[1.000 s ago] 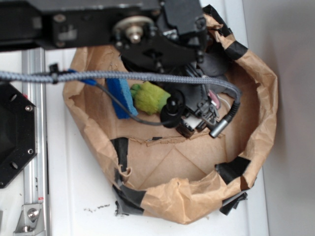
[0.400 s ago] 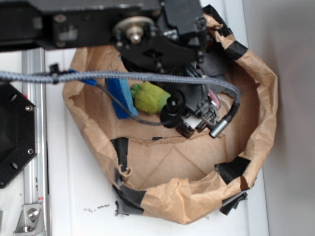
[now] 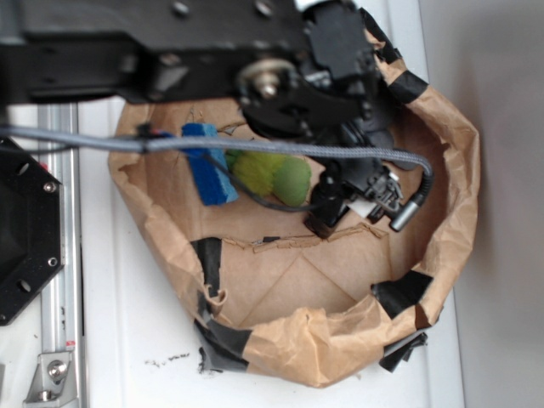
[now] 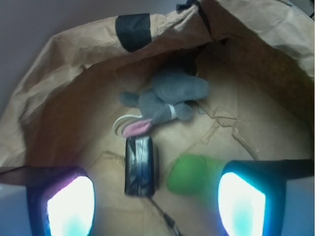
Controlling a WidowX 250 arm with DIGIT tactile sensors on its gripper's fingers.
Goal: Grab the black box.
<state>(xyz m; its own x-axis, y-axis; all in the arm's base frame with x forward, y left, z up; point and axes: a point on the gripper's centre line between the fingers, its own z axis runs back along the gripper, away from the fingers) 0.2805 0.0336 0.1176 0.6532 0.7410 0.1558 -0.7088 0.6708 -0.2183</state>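
In the wrist view the black box (image 4: 140, 166) lies lengthwise on the brown paper floor, glossy, its far end against the plush mouse's pink ear. My gripper (image 4: 156, 204) is open, its two lit pads (image 4: 69, 206) standing wide apart below the box, which sits ahead of the gap and slightly left of its middle. A green plush toy (image 4: 194, 174) lies just right of the box. In the exterior view my gripper (image 3: 357, 197) hangs low inside the paper bag, and the arm hides part of the box.
A grey plush mouse (image 4: 167, 98) lies beyond the box near the back wall. The crumpled paper bag (image 3: 442, 170) with black tape patches rings everything. A blue block (image 3: 211, 166) and the green plush (image 3: 272, 177) sit left of the gripper. A metal rail (image 3: 59, 255) runs along the left.
The arm has shifted to the right over the bag, taking the gripper with it. More of the green plush now shows beside it.
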